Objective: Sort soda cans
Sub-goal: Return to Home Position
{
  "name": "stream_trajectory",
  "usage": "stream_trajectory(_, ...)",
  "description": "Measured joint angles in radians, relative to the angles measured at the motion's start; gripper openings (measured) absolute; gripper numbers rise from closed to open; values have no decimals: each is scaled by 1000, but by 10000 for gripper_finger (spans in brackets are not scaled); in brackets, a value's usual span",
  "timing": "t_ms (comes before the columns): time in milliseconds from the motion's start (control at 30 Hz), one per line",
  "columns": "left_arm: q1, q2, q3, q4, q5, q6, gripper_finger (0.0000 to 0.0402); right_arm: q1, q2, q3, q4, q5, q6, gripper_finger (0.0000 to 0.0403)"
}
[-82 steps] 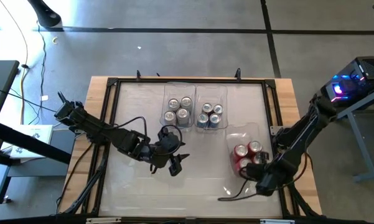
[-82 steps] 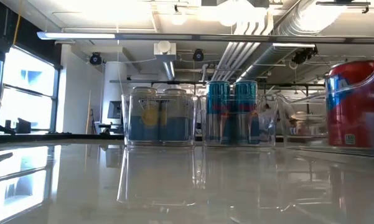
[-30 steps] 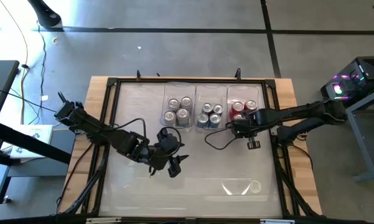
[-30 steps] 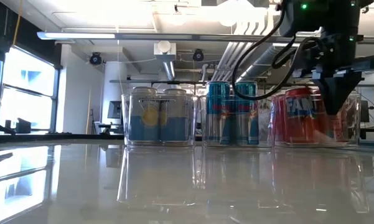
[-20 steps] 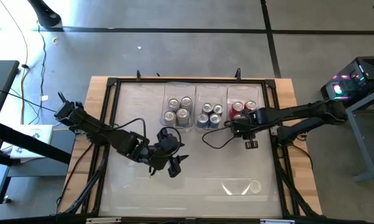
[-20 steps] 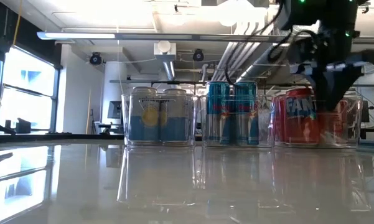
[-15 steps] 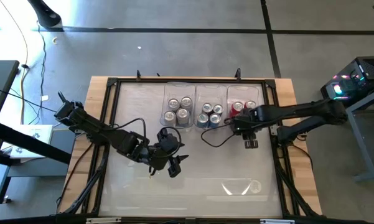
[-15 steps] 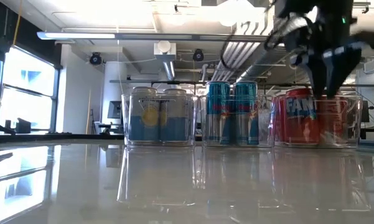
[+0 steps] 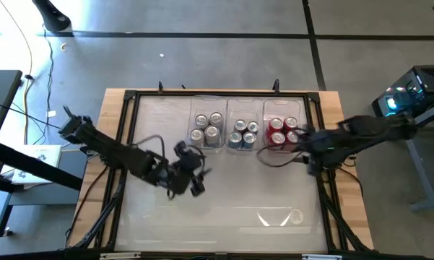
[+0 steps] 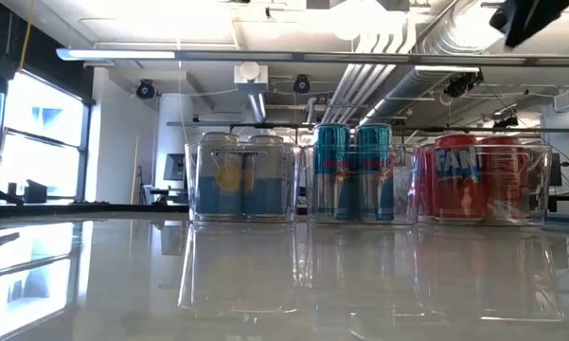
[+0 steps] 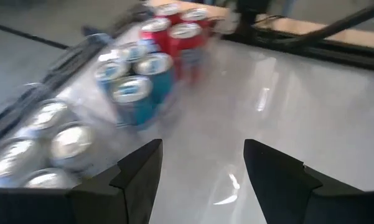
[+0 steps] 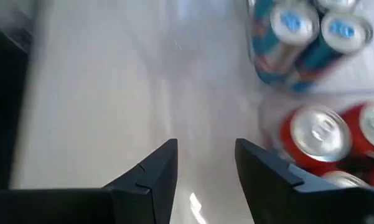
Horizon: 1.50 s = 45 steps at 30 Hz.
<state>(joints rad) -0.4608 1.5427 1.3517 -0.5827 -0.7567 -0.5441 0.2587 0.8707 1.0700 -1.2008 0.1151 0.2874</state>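
Note:
Three clear bins stand in a row at the table's far side. One holds silver cans (image 9: pixel 207 128), the middle one blue cans (image 9: pixel 244 133), the right one red cans (image 9: pixel 281 132). The low view shows the silver cans (image 10: pixel 241 175), blue cans (image 10: pixel 355 170) and red cans (image 10: pixel 473 175) upright on their bases inside the bins. My left gripper (image 9: pixel 193 182) hovers open over the table's middle left, its fingers (image 11: pixel 143 171) apart with nothing between them. My right gripper (image 9: pixel 308 157) is open, raised near the red bin's near right corner; its fingers (image 12: pixel 158 168) are also apart on nothing.
A black metal frame (image 9: pixel 130 137) runs around the white tabletop. Cables loop from both arms, one (image 9: pixel 271 160) lying just in front of the red bin. The near half of the tabletop (image 9: pixel 224 217) is bare white surface.
My right gripper stood shut at the near side of the red cans' bin; it has opened, risen sharply into the low view's top right corner and moved toward the table's far side. The bin and its cans have moved back into the row at the far side. My left gripper has turned a little where it hovers.

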Motion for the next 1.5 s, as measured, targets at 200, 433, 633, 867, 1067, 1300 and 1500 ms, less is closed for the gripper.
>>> stream_trajectory(200, 122, -241, -267, 129, 73, 27, 198, 138, -298, -176, 268, 34, 180, 154)
stream_trajectory(433, 173, -588, -717, 606, 175, 186, 173, 234, -496, -493, 739, 23, 132, 154)
stream_trajectory(633, 179, -881, -987, 826, 212, 224, 159, 259, -574, -724, 1139, 16, -93, 153)
stream_trajectory(867, 219, -1184, -1104, 767, 255, 280, 130, 190, -743, -797, 1264, 17, -311, 128)
stream_trajectory(1067, 226, -1369, -1110, 583, 259, 286, 99, 113, -868, -767, 1117, 57, -305, 84)
stream_trajectory(1300, 226, -1489, -1110, 365, 258, 258, 62, 100, -870, -811, 1113, 40, -265, 31)
stream_trajectory(1500, 225, -1538, -1110, 272, 264, 240, 30, 99, -871, -871, 1122, 59, -219, 3)
